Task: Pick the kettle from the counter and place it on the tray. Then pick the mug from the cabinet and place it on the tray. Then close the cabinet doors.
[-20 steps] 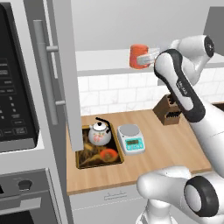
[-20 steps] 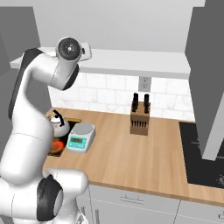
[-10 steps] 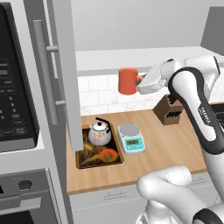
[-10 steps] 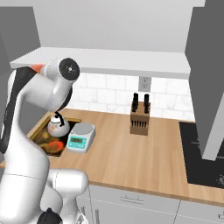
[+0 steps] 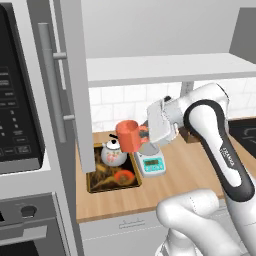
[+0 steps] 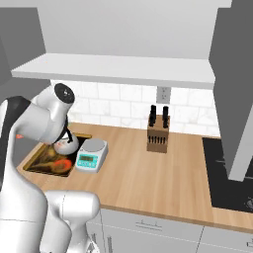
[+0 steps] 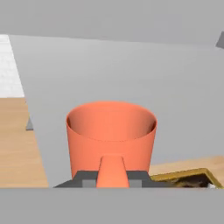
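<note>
Holding the mug by its handle, the gripper was clamped shut on it, fingers pinched on the handle stub as seen in the hand view, where the mug sat upright with its open mouth up. In the left base view the mug hung in the air, clear of the counter, in front of the kettle's upper right and just left of the scale; whether it was directly over the tray could not be told from that angle. The kettle stood on the tray's back part, with the tray's orange blob in front of it. In the right base view the arm covered the top of the kettle, and the tray lay at the left end of the counter with the scale just beside it on the right. A knife block stood further right near the tiled wall. The left cabinet door stood open, edge toward the camera, next to the microwave. The right door was also swung open. The cabinet shelf sat above the arm.
</note>
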Motion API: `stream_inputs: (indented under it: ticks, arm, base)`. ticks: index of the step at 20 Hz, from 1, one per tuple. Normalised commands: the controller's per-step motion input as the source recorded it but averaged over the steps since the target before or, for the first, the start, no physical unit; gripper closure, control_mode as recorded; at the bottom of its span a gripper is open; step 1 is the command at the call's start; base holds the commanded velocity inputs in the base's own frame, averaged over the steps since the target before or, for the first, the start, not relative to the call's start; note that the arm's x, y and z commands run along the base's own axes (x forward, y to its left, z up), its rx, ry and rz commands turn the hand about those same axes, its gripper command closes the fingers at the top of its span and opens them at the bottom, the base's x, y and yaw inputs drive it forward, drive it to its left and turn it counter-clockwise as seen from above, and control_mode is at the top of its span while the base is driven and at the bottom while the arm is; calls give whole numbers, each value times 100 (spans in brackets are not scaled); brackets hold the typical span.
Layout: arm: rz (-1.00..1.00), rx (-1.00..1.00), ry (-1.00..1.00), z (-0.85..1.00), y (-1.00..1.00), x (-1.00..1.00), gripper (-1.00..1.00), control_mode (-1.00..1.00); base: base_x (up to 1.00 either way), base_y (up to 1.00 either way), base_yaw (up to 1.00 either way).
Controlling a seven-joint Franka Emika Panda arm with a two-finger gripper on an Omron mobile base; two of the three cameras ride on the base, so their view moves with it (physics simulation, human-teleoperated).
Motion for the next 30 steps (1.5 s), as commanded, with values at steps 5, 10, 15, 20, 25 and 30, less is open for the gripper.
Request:
stream_inputs:
  ticks: [5,10,15,20,25,30]
  arm:
    - [27,-6,0,-95,52,5,100,-100]
    - [17,0,2,-89,33,34,100,-100]
    - [10,0,9,-69,3,72,100,-100]
    - [9,0,7,-62,0,78,100,-100]
    - [6,0,0,-51,0,65,100,-100]
    - [3,0,-11,-39,0,38,100,-100]
  base:
    - [0,0,0]
    - [0,0,0]
    - [0,0,0]
    - [0,0,0]
    - [0,0,0]
    - [0,0,0]
